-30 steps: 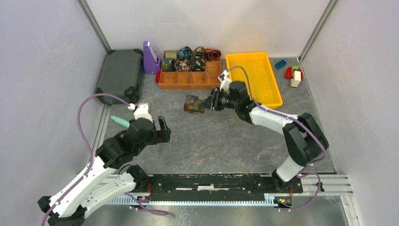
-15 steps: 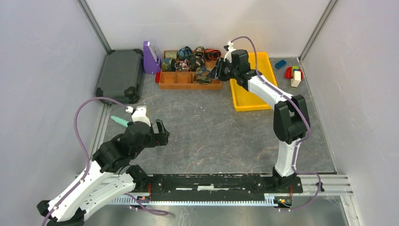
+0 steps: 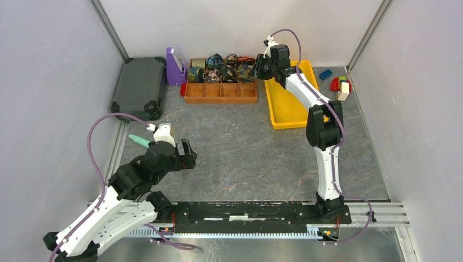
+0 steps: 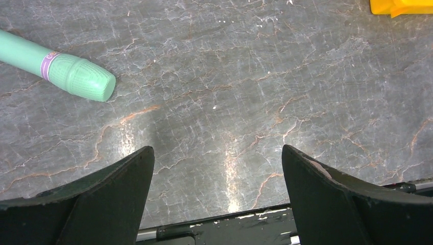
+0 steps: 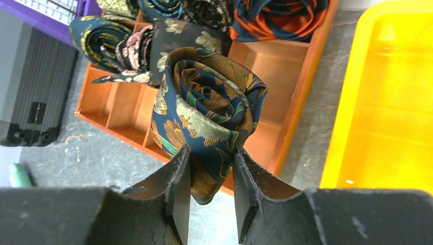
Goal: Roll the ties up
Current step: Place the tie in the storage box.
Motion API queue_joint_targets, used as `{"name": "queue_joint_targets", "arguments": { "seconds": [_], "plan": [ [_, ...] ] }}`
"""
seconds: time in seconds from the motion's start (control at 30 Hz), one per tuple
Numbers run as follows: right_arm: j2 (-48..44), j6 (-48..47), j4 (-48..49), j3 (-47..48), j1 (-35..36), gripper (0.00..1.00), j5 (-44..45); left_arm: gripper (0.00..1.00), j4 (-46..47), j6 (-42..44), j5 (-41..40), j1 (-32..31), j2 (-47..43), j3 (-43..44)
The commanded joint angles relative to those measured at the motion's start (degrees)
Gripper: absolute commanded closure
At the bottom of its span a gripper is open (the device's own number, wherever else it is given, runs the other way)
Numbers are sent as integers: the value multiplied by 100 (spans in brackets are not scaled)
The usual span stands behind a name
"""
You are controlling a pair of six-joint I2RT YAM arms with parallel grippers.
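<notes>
**Clerk:** Entry one, the held piece?

**Checker:** Right gripper [image 5: 212,173], fingers pressed together on the lower edge of the rolled necktie [image 5: 209,107]. Navy fabric with a brown, gold and green floral print, wound into a loose rosette. It hangs over the right-hand end of the orange-brown divided tray [image 5: 301,87], and a compartment with nothing in it shows behind. Whether it touches the tray floor cannot be told.

**Clerk:** Entry two, neighbours?

**Checker:** Stored coils along the tray's far row: an orange-and-navy striped coil [image 5: 278,18], a dark navy coil with yellow-gold print [image 5: 99,38], and dark florals between them. A yellow plastic bin [image 5: 388,102] stands just beside the tray on the right.

**Clerk:** Entry three, the other arm?

**Checker:** Left gripper [image 4: 215,153], fingers spread wide, holding nothing, over the grey marbled tabletop [image 4: 245,76]. A mint-green tapered stick [image 4: 76,76] lies near it, not touching. Seen from above, this arm is well apart from the tray.

**Clerk:** Hazards?

**Checker:** Judged, not seen.
- **One:** the pinch takes only the bottom edge. On release the winding could spring loose, since nothing pins the tail.
- **Two:** the roll looks about as wide as a compartment. Set down off-centre, it could perch on a divider and tip.
- **Three:** the striped coil sits close. A descent too far back could shove or unwind it.
- **Four:** fabric catching on a finger as the jaws part could drag the roll back out.
- **Five:** a drift to the right could drop it into the gap between tray and bin.
</notes>
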Motion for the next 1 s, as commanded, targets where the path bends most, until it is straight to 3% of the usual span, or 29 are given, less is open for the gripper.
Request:
{"name": "queue_joint_targets", "arguments": {
  "seconds": [0.0, 0.37, 0.97],
  "plan": [
    [338, -425, 159, 635, -122, 100, 147, 0, 202, 253, -5, -14, -59, -16],
    [1071, -1043, 324, 1355, -187, 100, 403, 0, 217, 279, 8, -9, 24, -19],
    [1619, -1800, 898, 1300, 93, 100, 656, 0, 233, 288, 95, -9, -179, -11]
  ]
}}
